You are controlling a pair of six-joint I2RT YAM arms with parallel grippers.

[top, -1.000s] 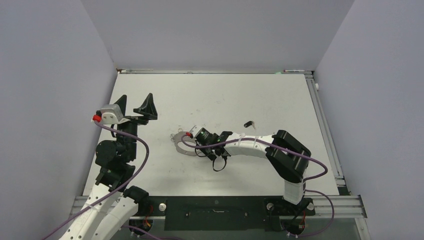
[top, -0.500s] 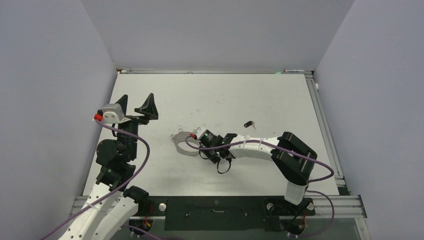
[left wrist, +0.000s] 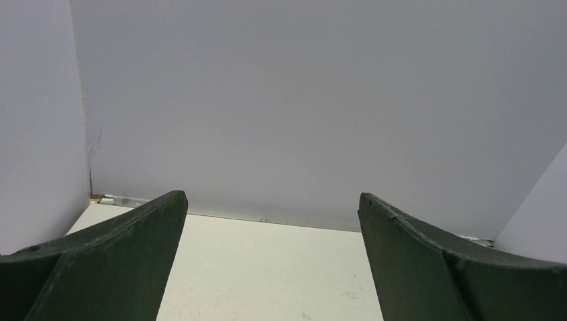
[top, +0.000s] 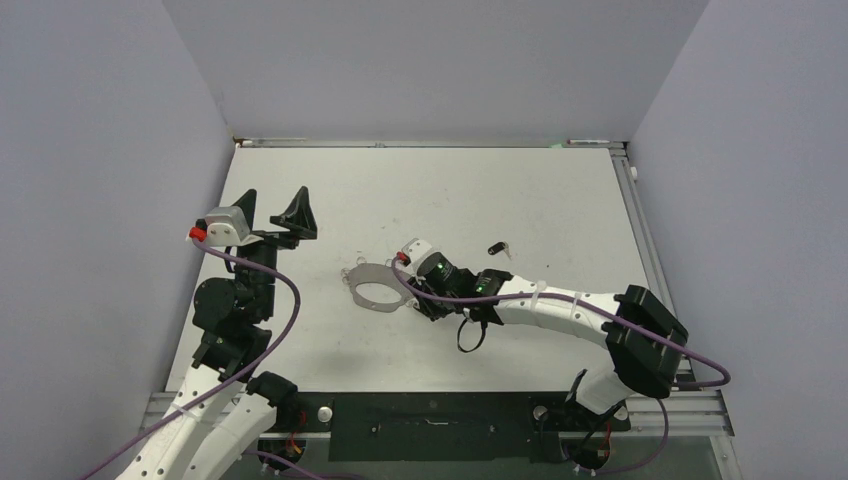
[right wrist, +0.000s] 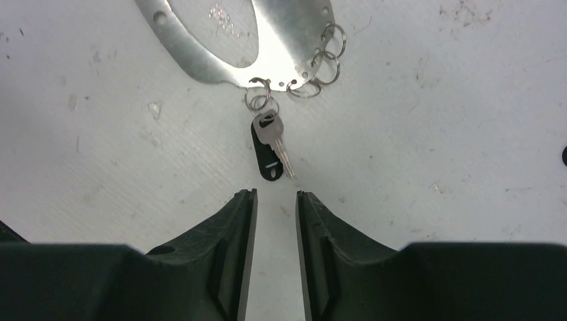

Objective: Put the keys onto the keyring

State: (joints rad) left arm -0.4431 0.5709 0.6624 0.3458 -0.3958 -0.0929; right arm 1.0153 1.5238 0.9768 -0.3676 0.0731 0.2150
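The keyring (right wrist: 200, 57) is a flat grey metal hoop at the top of the right wrist view, with several small wire loops (right wrist: 327, 63) along its near rim. One key (right wrist: 271, 150), with a black tag and a silver blade, hangs from a loop and lies on the table just beyond my right gripper (right wrist: 275, 195). The right gripper's jaws are slightly apart and hold nothing. In the top view the keyring (top: 350, 281) lies mid-table, with the right gripper (top: 412, 298) at its right side. A second key (top: 497, 247) lies loose to the right. My left gripper (top: 275, 208) is raised at the left, wide open and empty.
The left wrist view shows only the left gripper (left wrist: 271, 196), the white table (left wrist: 267, 274) and the grey back wall. Grey walls enclose the table on three sides. A metal rail (top: 650, 250) runs along the table's right edge. Purple cables trail from both arms.
My right gripper has risen a little, and the right arm's elbow has swung right. The keyring and the left arm have stayed in place.
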